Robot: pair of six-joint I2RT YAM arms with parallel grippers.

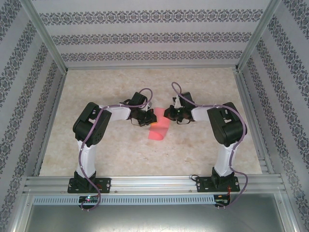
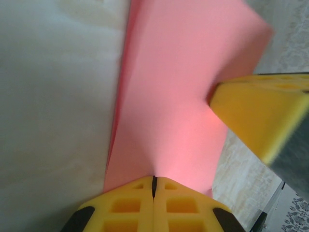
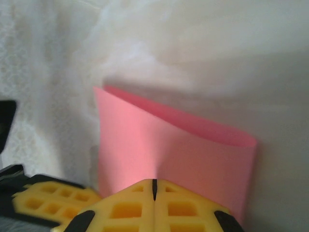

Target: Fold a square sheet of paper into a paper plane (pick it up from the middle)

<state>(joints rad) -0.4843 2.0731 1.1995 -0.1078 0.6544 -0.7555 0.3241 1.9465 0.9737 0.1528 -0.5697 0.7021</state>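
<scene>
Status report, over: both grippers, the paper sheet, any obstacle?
Left gripper shut on the square sheet of paper. Right gripper shut on the same sheet. Sheet bent over in two layers between them. No obstacle seen near it.

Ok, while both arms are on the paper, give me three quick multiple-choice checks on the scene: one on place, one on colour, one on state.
1. Where on the table is the sheet of paper?
A. far left corner
B. mid-table, between the two grippers
C. near right edge

2. What colour is the sheet?
A. blue
B. white
C. pink-red

3. How do the left gripper and the right gripper stand?
A. both shut on the sheet
B. both open
C. only the left shut

Answers:
1 B, the top view has it between the two wrists.
2 C, it is pink-red in every view.
3 A, each wrist view shows closed jaws on the paper's face.
</scene>
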